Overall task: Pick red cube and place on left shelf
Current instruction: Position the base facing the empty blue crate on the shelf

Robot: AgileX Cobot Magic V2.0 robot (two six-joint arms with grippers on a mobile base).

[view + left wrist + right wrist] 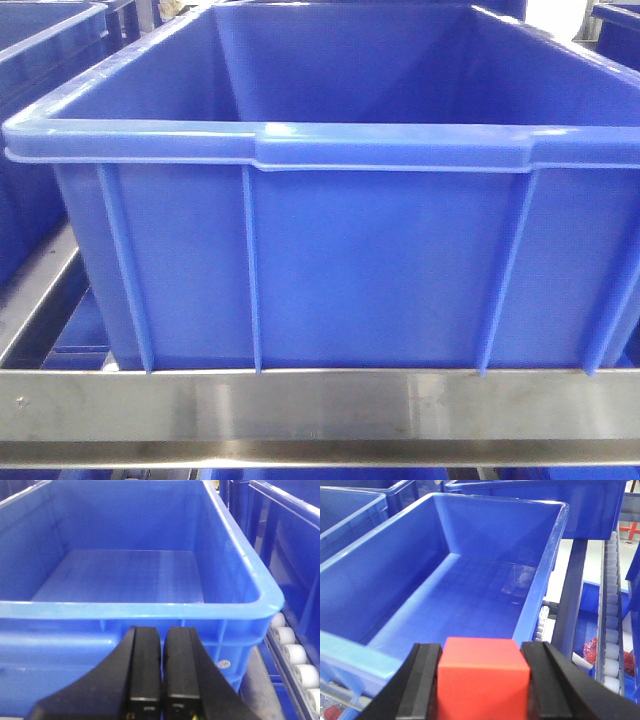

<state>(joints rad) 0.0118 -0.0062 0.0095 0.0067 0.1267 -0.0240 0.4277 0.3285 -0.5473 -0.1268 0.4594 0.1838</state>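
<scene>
The right end effector point(483, 655) clamps the red cube point(482, 682).

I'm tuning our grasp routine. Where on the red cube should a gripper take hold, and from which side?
Pinch the red cube on two opposite flat side faces, coming in from its near side. The right gripper shows this: its fingers lie flush against the cube's left and right faces, top face clear. Parallel flat faces suit a parallel pinch, so it should sit steady.

red cube point(482, 680): base cut off; flanks hidden inside right end effector point(481, 655).
reddish item point(591, 650), right of it: unidentifiable.
</scene>
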